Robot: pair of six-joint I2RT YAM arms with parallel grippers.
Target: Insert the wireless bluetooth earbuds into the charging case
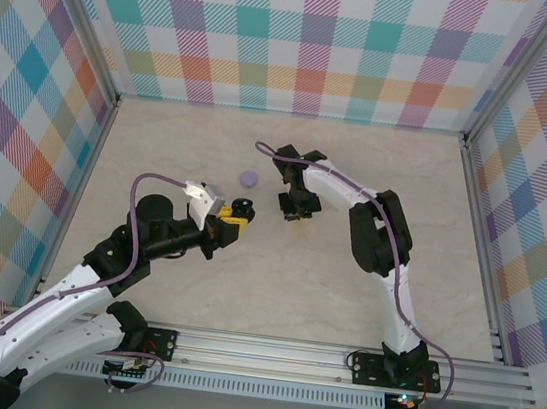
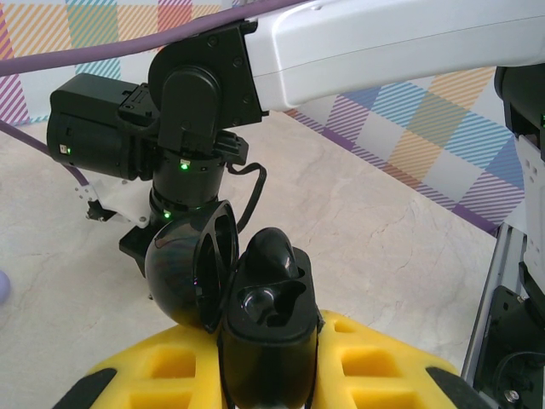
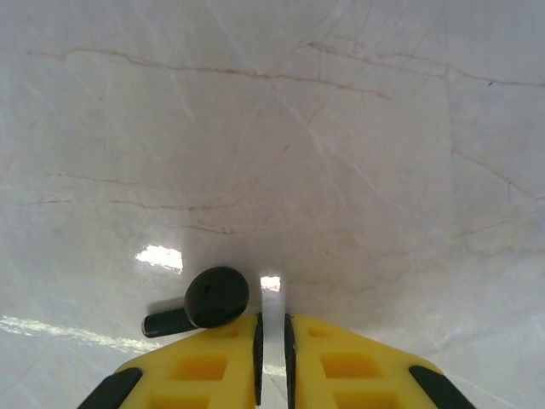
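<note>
Pickup is the step in hand, I judge: my right gripper (image 3: pixel 272 328) sits slightly open and empty, the black earbud (image 3: pixel 213 298) lying on the table (image 3: pixel 341 128) at its ten o'clock. My left gripper (image 1: pixel 234 215) clamps the open case (image 2: pixel 268 311); next I'd open the right wide and straddle that bud.

Left claw (image 1: pixel 235 216) clamps the charging case (image 2: pixel 268 311); right claw (image 3: pixel 272 328) slightly open.

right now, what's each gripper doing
left gripper: closed on the open black charging case
right gripper: slightly open, empty; a black earbud lies beside it
</note>
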